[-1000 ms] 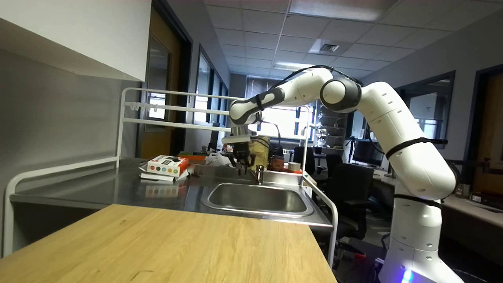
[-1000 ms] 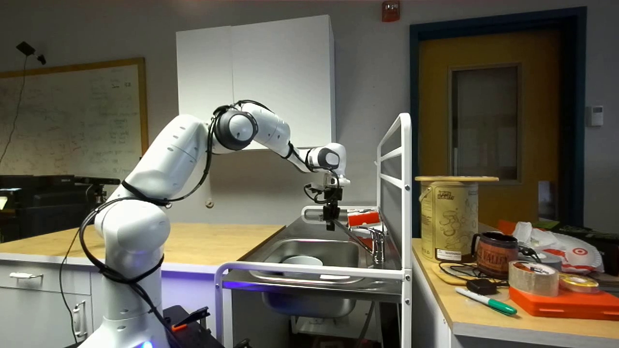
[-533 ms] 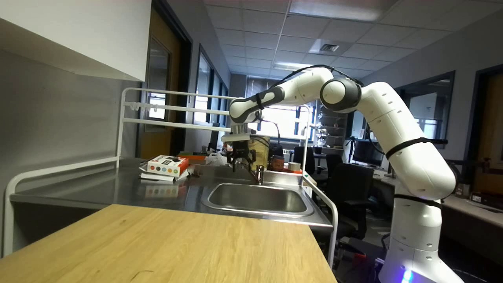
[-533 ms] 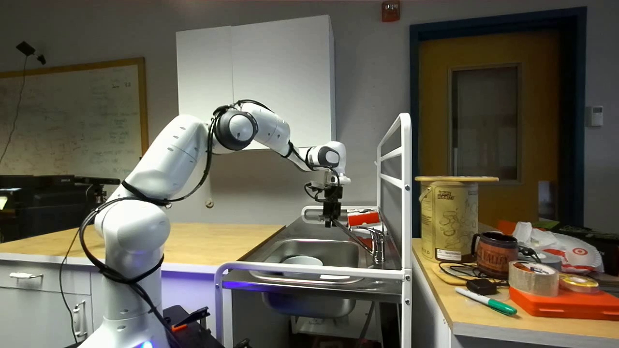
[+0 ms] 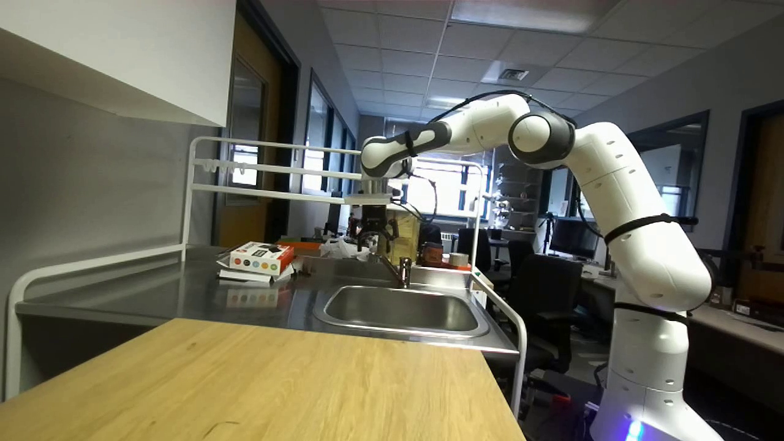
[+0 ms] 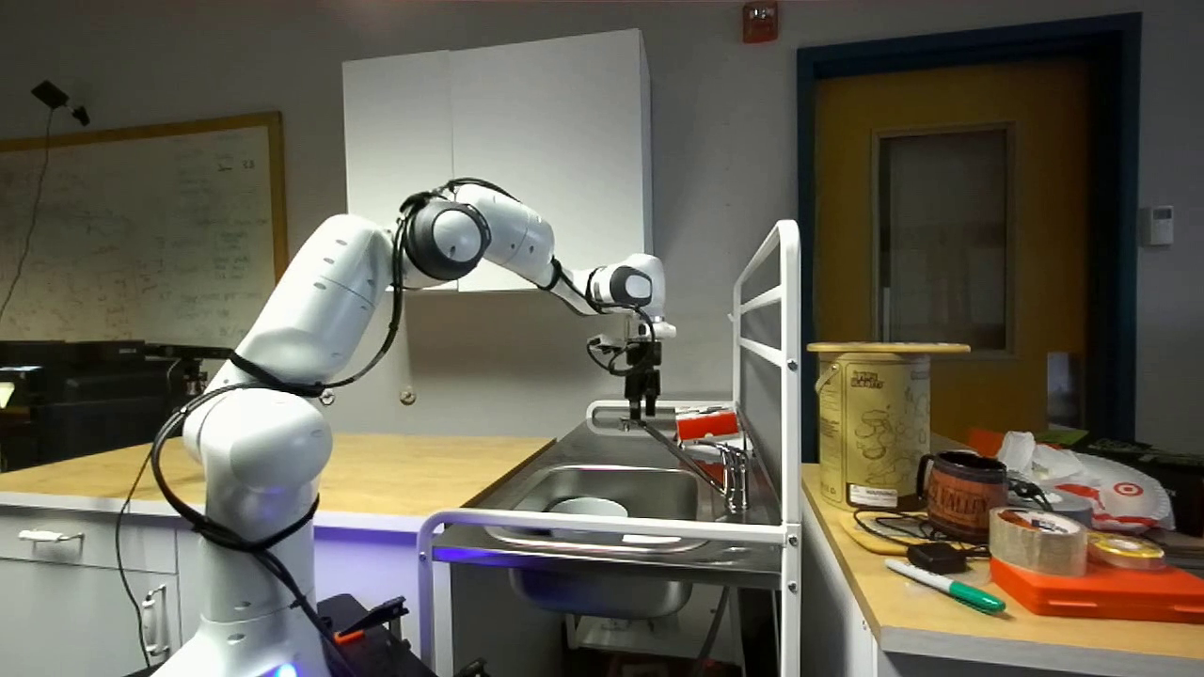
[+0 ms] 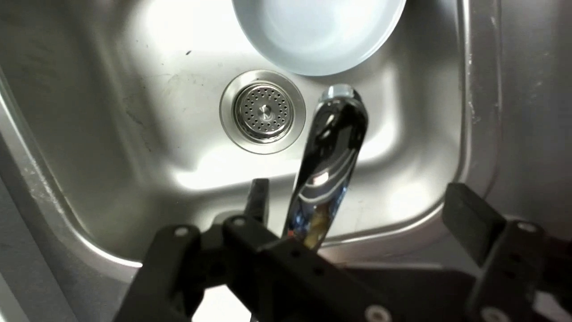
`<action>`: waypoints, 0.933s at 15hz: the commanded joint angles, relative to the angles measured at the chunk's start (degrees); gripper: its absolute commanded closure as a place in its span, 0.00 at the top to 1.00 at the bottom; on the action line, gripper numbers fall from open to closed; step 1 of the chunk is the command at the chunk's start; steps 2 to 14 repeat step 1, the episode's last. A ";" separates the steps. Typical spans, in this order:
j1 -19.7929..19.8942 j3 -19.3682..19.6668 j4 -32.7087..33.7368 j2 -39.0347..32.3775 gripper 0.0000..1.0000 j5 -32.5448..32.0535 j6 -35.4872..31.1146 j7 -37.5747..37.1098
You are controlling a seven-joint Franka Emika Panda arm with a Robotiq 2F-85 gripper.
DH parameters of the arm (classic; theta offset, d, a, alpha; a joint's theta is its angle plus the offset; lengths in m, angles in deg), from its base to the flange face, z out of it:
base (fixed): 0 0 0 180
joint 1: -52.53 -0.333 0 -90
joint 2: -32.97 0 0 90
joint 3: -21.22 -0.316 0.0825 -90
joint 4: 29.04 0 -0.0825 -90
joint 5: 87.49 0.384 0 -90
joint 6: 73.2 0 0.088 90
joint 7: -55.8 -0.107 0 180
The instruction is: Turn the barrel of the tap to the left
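1. Fingers point(image 7: 471, 223) of the gripper point(image 7: 359, 197) stand wide apart above the sink basin point(image 5: 398, 312), holding nothing that we can see.
2. Reaching out from the tap point(image 6: 737, 484) at the basin's rim, the barrel point(image 7: 326, 165) ends above the basin near the drain point(image 7: 263, 112); in the wrist view we find it framed between the two fingers, closer to one.
3. Height is our main worry: we cannot tell whether the tips hang above the barrel or straddle it. Too high, a sideways sweep across the basin would likely pass over it; lowered off-centre, the nearer finger could strike it from above.
4. Polished and rounded, the barrel may slip off a glancing finger, we judge; a sweep the wrong way would take it right, not left.
5. A white rack point(image 6: 791, 404) rises along the basin's tap side, where an overlong swing could, in our view, bring the robot arm point(image 6: 315, 296) against it.
6. Steel counter point(image 5: 196, 288) surrounds the basin, bearing a carton point(image 5: 260, 257) near it; a pale bowl point(image 7: 319, 36) sits inside, and across the basin from the tap we see a wooden worktop point(image 5: 263, 380).
7. Past the rack from the basin, a desk point(image 6: 903, 616) bears a mug point(image 6: 967, 494); well away from the basin we spot a yellow door point(image 6: 952, 244).
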 commanded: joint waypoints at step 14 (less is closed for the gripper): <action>0.00 -1.13 -5.61 6.06 1.00 0.01 -3.64 0.02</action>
